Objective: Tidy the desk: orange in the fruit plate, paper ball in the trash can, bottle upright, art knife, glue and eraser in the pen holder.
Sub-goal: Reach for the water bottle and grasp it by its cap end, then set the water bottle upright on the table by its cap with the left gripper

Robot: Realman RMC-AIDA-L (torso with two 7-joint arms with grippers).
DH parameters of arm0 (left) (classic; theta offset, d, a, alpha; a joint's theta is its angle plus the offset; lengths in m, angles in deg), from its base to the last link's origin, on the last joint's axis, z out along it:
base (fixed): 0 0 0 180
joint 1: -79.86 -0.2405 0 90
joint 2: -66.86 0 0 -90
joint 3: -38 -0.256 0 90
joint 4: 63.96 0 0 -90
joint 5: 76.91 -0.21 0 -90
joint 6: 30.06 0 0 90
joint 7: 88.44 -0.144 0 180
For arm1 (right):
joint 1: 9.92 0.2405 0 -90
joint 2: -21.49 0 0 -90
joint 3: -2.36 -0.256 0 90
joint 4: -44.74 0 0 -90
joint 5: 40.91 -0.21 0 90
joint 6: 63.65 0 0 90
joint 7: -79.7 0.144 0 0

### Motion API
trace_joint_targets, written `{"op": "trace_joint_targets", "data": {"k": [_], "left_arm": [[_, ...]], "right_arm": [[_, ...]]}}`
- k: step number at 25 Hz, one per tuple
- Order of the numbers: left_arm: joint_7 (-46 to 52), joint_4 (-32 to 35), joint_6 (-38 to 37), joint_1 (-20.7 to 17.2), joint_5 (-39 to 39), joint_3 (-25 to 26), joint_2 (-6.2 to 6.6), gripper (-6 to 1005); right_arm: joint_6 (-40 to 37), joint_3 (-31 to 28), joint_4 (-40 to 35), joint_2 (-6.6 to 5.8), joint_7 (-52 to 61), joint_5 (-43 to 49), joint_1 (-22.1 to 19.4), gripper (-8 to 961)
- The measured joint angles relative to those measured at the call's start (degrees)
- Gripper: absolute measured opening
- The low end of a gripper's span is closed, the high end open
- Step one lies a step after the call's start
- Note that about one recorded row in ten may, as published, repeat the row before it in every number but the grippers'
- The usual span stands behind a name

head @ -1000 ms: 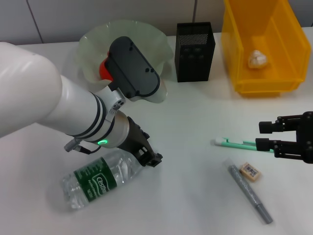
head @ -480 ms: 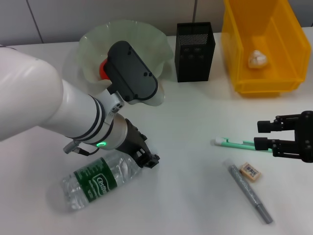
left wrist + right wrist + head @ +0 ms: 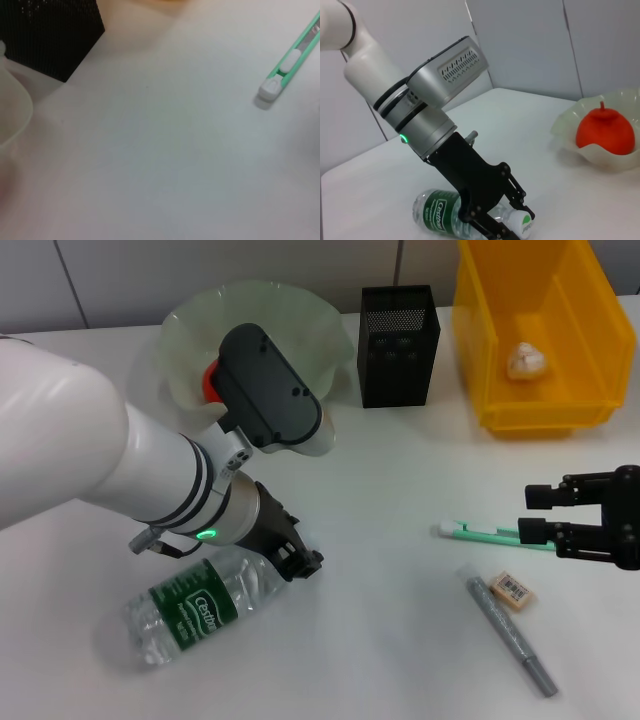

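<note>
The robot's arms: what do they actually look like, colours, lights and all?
The left arm has a bulky glossy white shell, then black rings and a silver-grey wrist section with a small green light. A dark grey ribbed box is mounted on it. The left gripper is black, with jointed linkage fingers. The right gripper is black too, with blocky fingertips.

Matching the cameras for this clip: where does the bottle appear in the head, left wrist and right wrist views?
Head view: the bottle lies on its side near the front of the table, its cap end at the left gripper.
Left wrist view: not in it.
Right wrist view: lying low in the picture, white cap between the left gripper's fingers.
Shared landmark: the fruit plate, seen in all three views.
</note>
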Motion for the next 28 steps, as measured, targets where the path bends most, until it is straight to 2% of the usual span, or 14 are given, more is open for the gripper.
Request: {"op": "trace_joint_targets", "data": {"k": [3,10,15,25,28], "left_arm": [[0.0,0.2,0.0,-0.1,0.0,0.1,0.00,441],[-0.4,1.7,-0.1,-0.3,0.3,0.0,0.00,441],[0.0,5.1,-0.8,-1.4,0.2,0.5,0.19,441],[-0.4,11.3,-1.9,-4.6,-3.0,6.9,0.53,441],[-0.4,11.3,-1.9,-4.6,-3.0,6.9,0.53,440]], "right_arm": [[0.0,-0.2,0.4,-0.01,0.0,-0.3,0.0,458],[0.0,-1.3,1.6,-0.29,-0.3,-0.4,0.2,456],[0.0,-1.8,1.7,-0.29,-0.3,-0.4,0.1,456],[-0.6,-2.5,2.0,-0.03,-0.3,-0.4,0.0,454],[-0.7,-2.9,2.0,0.03,-0.3,-0.6,0.0,453]]}}
